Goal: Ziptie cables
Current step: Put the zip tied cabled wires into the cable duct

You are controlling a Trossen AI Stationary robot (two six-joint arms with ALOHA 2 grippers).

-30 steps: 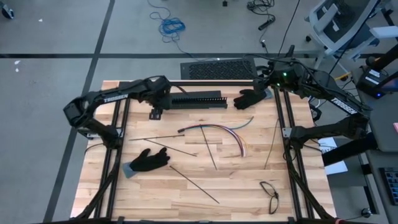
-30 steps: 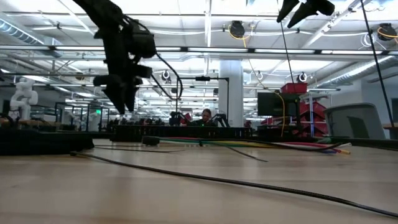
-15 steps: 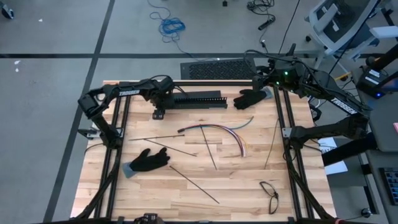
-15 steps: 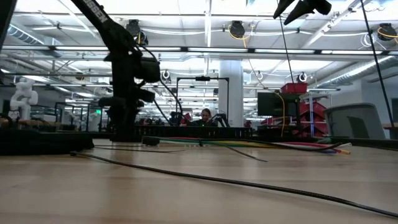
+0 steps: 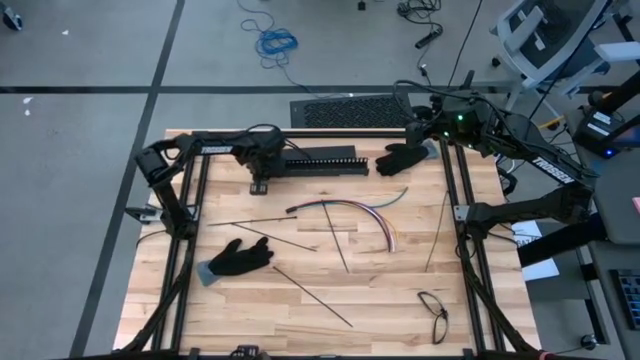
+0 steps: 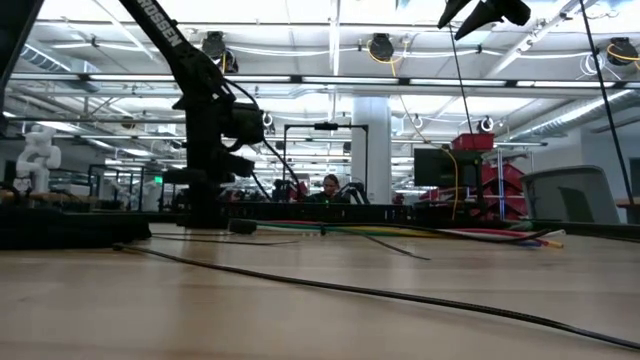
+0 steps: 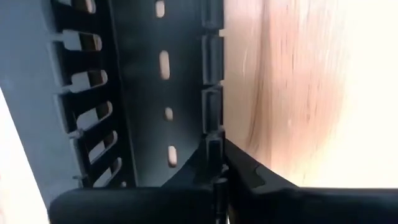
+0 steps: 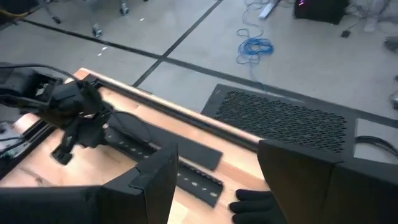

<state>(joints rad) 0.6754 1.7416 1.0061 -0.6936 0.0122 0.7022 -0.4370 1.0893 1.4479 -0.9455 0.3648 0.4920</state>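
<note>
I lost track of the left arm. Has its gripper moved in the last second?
Yes. The left gripper has come down onto the left end of the slotted bar, and its fingers have shut on the bar's wall.

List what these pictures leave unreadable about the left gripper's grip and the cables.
- Left gripper: left wrist view shows it shut on the slotted bar wall; the picture's lower edge cuts off the fingers.
- Cables: too thin in the high view to count; no tie discernible.
- Low view: cables overlap edge-on; the bundle's far end is hidden.
- Right gripper: open, raised.
</note>
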